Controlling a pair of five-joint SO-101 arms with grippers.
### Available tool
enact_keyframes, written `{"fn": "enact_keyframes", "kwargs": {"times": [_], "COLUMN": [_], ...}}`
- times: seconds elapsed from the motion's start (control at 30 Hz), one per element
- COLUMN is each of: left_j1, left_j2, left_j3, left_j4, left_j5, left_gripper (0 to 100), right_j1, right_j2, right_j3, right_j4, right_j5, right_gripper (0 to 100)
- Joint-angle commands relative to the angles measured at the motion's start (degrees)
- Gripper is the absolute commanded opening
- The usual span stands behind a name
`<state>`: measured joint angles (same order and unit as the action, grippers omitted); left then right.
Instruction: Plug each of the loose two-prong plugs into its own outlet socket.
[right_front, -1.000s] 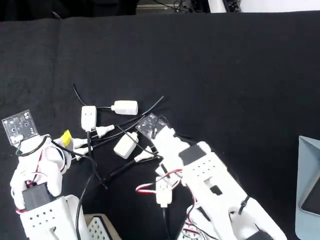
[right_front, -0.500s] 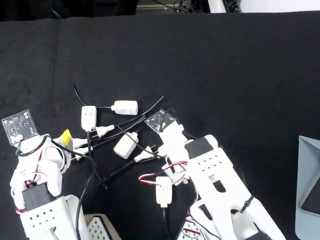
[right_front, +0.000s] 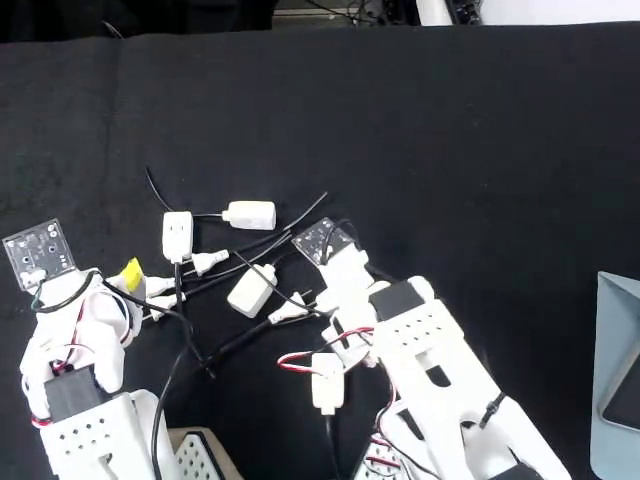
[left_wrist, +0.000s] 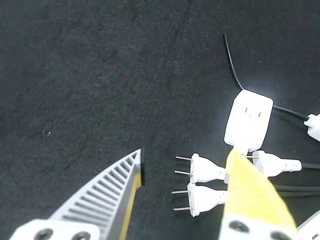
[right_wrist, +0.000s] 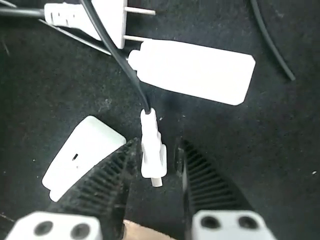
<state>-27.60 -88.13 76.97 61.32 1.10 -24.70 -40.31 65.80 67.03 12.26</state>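
Nothing seated yet: outlet socket (left_wrist: 248, 120) is showing empty slots, two plugs (left_wrist: 207, 171) are lying loose just beside it. Left gripper (left_wrist: 186, 160) is hanging open over them. Right gripper (right_wrist: 156, 145) is sitting unclenched, straddling a third plug (right_wrist: 152, 156) farther from that socket.

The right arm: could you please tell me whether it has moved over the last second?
Yes. In the high view the right arm has shifted to the right, away from the middle socket, which has stayed put on the table.
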Motion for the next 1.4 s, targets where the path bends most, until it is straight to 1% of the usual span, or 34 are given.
{"fn": "enact_keyframes", "kwargs": {"times": [0.0, 0.33, 0.47, 0.5, 0.6, 0.63, 0.83, 1.0, 1.17, 1.37], "left_j1": [-0.4, -0.6, -0.7, -0.7, -0.7, -0.7, -0.7, -0.7, -0.7, -0.7], "left_j2": [-0.6, -0.6, -0.6, -0.6, -0.6, -0.6, -0.6, -0.6, -0.6, -0.6], "left_j3": [-2.2, -2.2, -2.2, -2.2, -2.2, -2.2, -2.2, -2.2, -2.2, -2.2], "left_j4": [-1.3, -1.3, -1.2, -1.2, -1.2, -1.2, -1.2, -1.2, -1.2, -1.2], "left_j5": [0.2, 0.2, 0.2, 0.2, 0.2, 0.2, 0.2, 0.2, 0.2, 0.2], "left_gripper": [27, 27, 27, 27, 27, 27, 27, 27, 27, 27], "right_j1": [-2.1, -1.8, -1.8, -1.8, -1.7, -1.7, -1.8, -2.0, -2.0, -2.0], "right_j2": [-1.1, 9.4, 11.4, 11.3, 10.3, 9.9, 9.5, 9.5, 9.5, 9.5], "right_j3": [0.0, -3.0, -3.6, -4.0, -5.8, -6.5, -7.8, -8.0, -7.7, -7.7], "right_j4": [-0.4, -0.8, -0.8, -0.8, -0.5, -0.3, 3.9, 3.4, 0.0, 0.0], "right_j5": [-0.7, -0.7, -0.7, -0.7, -0.7, -0.7, -0.8, -0.7, -0.7, -0.8], "right_gripper": [11.0, 10.6, 10.5, 9.6, 1.8, 1.2, 14.7, 14.2, 14.2, 13.7]}}
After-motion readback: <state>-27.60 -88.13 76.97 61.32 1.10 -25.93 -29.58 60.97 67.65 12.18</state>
